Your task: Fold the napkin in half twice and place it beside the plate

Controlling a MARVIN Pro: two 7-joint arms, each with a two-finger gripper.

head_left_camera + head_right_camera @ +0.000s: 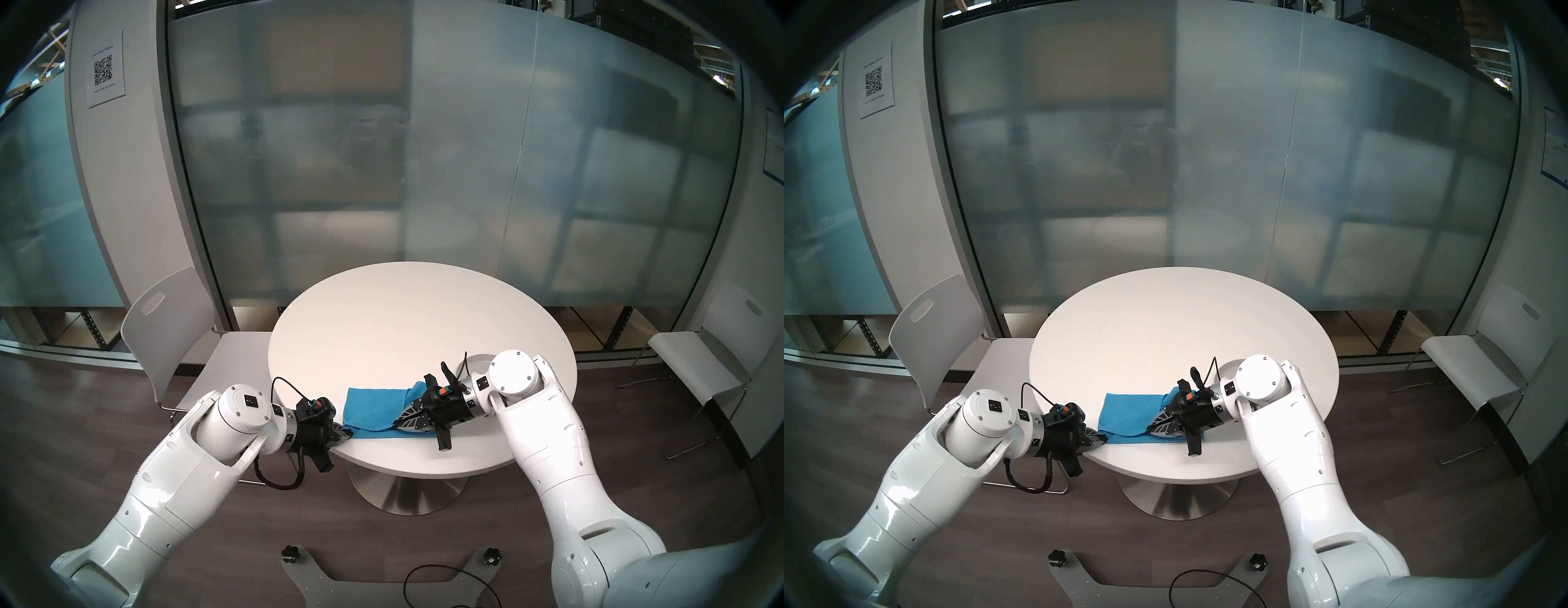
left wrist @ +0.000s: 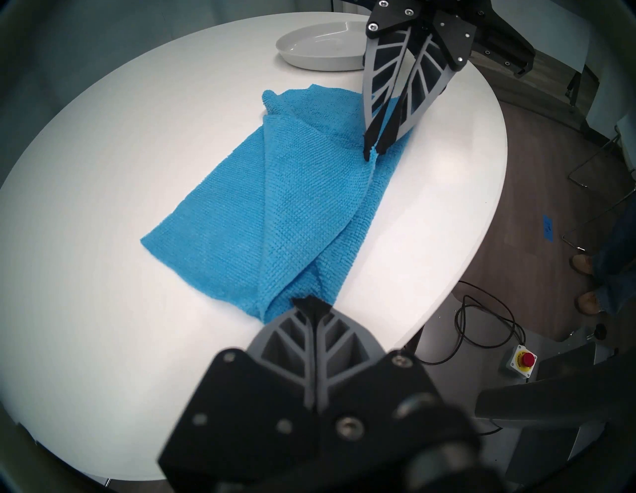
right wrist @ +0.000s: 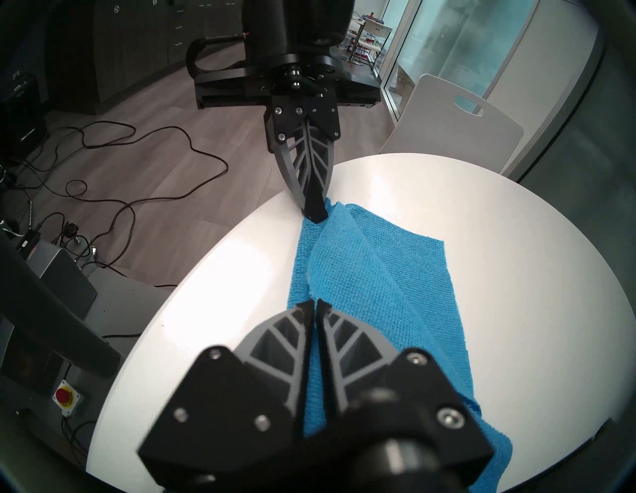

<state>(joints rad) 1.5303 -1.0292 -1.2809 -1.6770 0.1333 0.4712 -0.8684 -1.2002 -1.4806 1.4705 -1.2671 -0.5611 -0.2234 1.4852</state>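
A blue napkin [image 1: 373, 407] lies in a loose long fold near the front edge of the round white table [image 1: 403, 318]. My left gripper [image 1: 348, 434] is shut on its near-left corner [image 2: 299, 296], right at the table's rim. My right gripper [image 1: 396, 422] comes in from the right and pinches the raised edge of the napkin's top layer [image 3: 320, 275]; its fingertips [image 2: 370, 144] stand nearly together on the cloth. The light-grey plate [image 2: 320, 48] sits on the table just beyond the napkin's right end, mostly hidden behind my right wrist in the head views.
A white chair [image 1: 169, 331] stands left of the table and another [image 1: 700, 361] to its right. Frosted glass walls rise behind. Cables and a red-buttoned emergency-stop box [image 2: 525, 361] lie about my grey base, and a person's shoes [image 2: 585, 265] show nearby.
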